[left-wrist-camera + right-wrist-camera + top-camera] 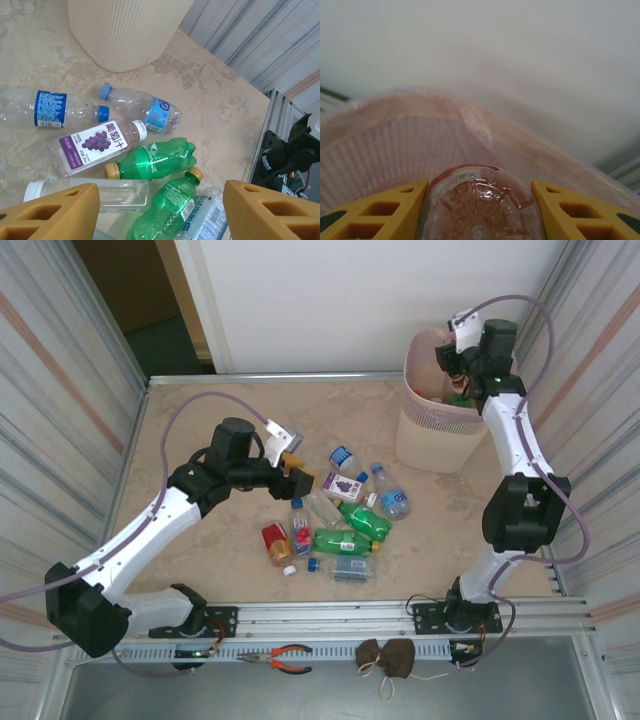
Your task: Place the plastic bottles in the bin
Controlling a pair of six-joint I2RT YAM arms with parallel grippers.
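Hovering well left of the bin [440,430], the left tool [296,476] hangs with its jaws roughly half apart and nothing between them. Its wrist view looks down between the fingers [55,212] onto the loose bottles [340,525], which lie on their sides on the tabletop [230,405], left of the bin and nearer the arm bases. At the pile's far-from-bin edge sits a red bottle [276,540]. Closer to the bin lie a grape bottle [343,486] [95,145] with a white cap, two green bottles [345,540] [155,160] side by side, and a clear blue-label bottle [390,497] [142,107], the one nearest the bin's foot. The bin stands upright at the far right of the tabletop, its ribbed wall [125,30] plain in the left wrist view. Above the bin's mouth, the right tool [455,365] [480,185] is clamped on a red-tinted bottle [480,215], whose base faces the camera, with the pink liner [395,145] beyond it.
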